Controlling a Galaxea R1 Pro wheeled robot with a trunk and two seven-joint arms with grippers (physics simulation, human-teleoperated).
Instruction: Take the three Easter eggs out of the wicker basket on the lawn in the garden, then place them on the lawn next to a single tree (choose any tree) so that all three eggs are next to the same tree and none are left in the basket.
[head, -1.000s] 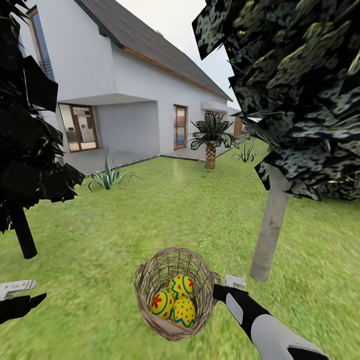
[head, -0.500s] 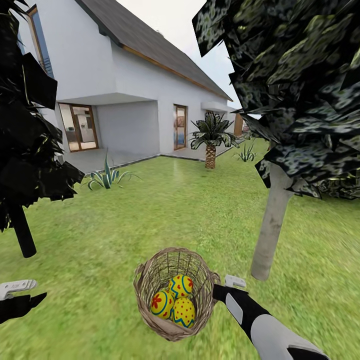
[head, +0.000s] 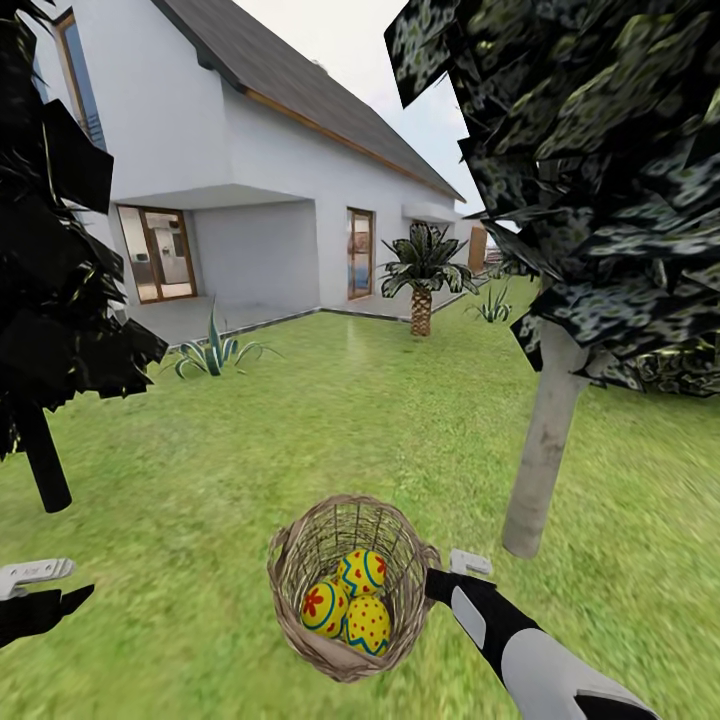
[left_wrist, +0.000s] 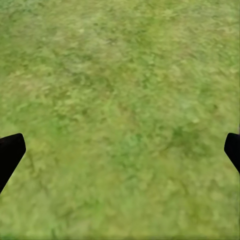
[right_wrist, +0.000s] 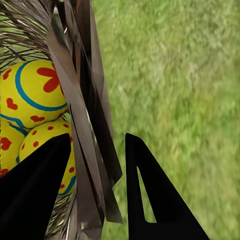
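Right end effector (right_wrist: 95, 190) straddling wicker basket (right_wrist: 85, 125) wall

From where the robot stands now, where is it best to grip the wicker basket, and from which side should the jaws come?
Probably at the rim wall of the wicker basket, on the side facing the tree. The basket stands upright and open, and its woven wall is thin enough to pinch. The right gripper already straddles that wall from above, one finger inside beside the Easter eggs, one outside.
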